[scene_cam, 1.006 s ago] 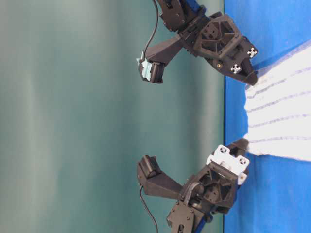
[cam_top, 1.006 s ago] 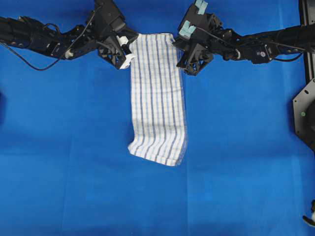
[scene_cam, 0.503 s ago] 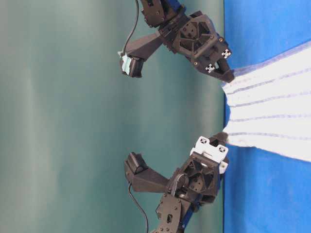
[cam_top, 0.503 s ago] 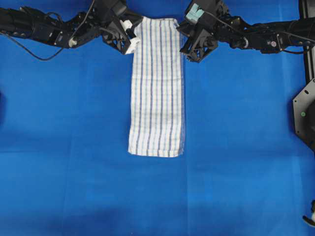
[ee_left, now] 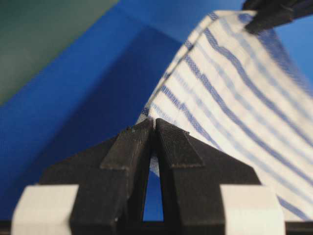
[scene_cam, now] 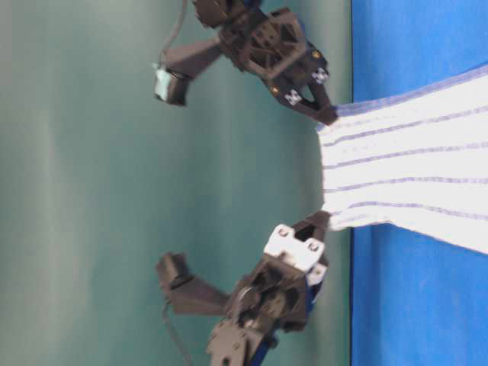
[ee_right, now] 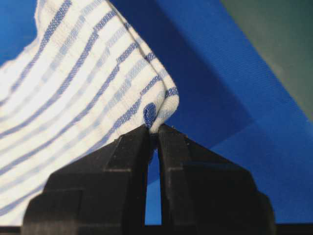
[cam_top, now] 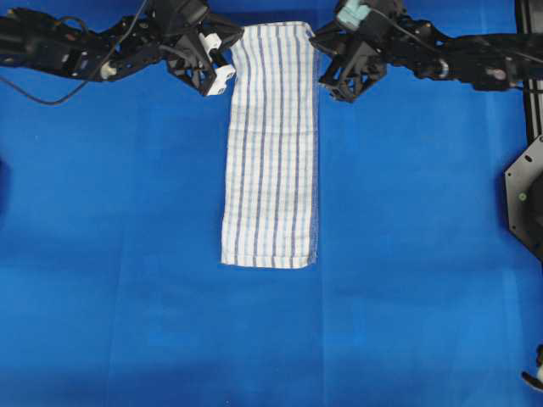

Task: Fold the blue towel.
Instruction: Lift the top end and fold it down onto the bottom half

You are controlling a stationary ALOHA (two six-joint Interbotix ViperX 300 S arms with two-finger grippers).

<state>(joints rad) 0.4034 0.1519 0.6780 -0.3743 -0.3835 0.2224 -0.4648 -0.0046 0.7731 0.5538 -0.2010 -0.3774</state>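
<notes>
Overhead view: the blue-striped white towel (cam_top: 270,144) lies as a long strip on the bench (cam_top: 110,254), its long axis running from the far edge toward the viewer. The left gripper (cam_top: 222,66) and right gripper (cam_top: 325,64) flank its far corners.

Table-level view: the far edge hangs lifted between both grippers.

Wrist views: each gripper's jaws are pressed together, pinching one far corner; the free end lies opposite.

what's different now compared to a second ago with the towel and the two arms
Both hands, left and right, carried the blue-striped white towel toward the top of the overhead view, pulling it straight and flat; its near end lost its curl. Unchanged: each hand stays shut on a far corner.
</notes>
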